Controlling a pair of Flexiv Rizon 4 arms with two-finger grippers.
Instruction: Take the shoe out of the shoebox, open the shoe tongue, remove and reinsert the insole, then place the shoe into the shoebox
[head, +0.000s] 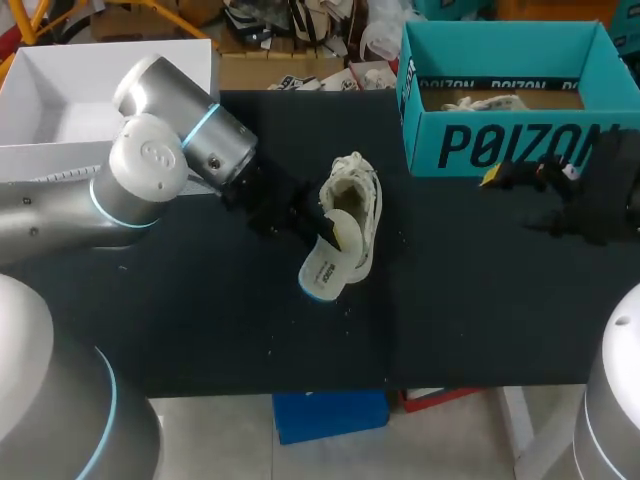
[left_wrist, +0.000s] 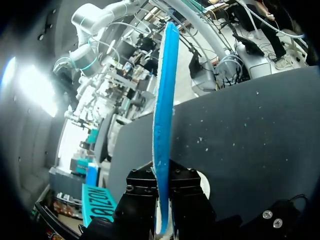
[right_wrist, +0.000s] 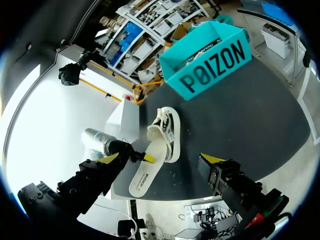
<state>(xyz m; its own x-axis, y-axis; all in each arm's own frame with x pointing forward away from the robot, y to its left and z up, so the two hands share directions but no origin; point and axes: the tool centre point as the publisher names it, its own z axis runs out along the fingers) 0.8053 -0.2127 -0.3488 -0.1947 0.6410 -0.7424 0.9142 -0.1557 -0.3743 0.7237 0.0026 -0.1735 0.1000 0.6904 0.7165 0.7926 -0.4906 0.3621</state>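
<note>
A white shoe (head: 358, 200) lies on the dark table (head: 200, 320), left of the teal shoebox (head: 510, 140). My left gripper (head: 322, 232) is shut on the white, blue-edged insole (head: 322, 270), which sticks out from the shoe's opening toward the table's front edge. In the left wrist view the insole (left_wrist: 162, 115) stands edge-on between the black fingers (left_wrist: 187, 200). My right gripper (head: 525, 200) hangs open in front of the shoebox, holding nothing. From the right wrist the shoe (right_wrist: 171, 125), the insole (right_wrist: 145, 175) and the shoebox (right_wrist: 210, 65) lie ahead of the open right gripper (right_wrist: 161, 159).
A white open box (head: 60, 110) stands at the back left behind my left arm. Something pale lies inside the teal shoebox (head: 480, 102). Bare dark tabletop stretches along the front edge and between the shoe and my right gripper.
</note>
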